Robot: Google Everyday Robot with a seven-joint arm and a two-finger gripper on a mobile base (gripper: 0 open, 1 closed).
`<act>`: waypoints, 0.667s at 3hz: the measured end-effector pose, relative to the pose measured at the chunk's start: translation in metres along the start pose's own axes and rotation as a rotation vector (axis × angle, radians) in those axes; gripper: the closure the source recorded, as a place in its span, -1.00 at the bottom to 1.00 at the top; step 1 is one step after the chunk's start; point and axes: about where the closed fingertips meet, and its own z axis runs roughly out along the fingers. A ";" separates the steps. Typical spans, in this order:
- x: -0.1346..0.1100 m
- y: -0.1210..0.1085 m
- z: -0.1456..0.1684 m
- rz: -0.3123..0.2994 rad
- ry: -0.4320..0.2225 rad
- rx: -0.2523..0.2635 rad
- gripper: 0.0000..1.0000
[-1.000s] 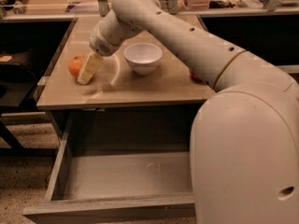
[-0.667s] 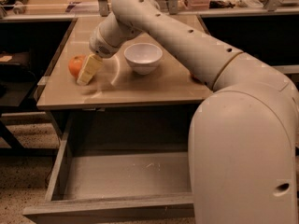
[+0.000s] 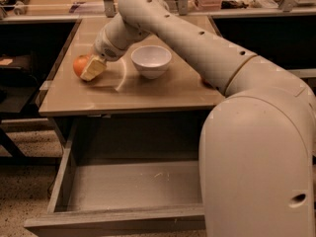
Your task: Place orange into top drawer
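Note:
The orange point(image 3: 79, 64) sits on the tan table point(image 3: 163, 95) near its left edge. My gripper point(image 3: 95, 66) is down at the orange's right side, right against it, with a cream pad covering part of the fruit. The arm point(image 3: 187, 38) reaches in from the right across the table. The top drawer point(image 3: 133, 186) is pulled out below the table's front edge. Its grey floor is bare and its right part is hidden behind my body.
A white bowl point(image 3: 151, 60) stands on the table just right of the gripper. A small red thing point(image 3: 204, 81) peeks out from behind the arm at the table's right. A wood-coloured counter point(image 3: 29, 14) runs along the back.

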 end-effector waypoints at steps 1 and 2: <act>0.000 0.000 0.000 0.000 0.000 0.000 0.30; 0.000 0.000 0.000 0.000 0.000 0.000 0.77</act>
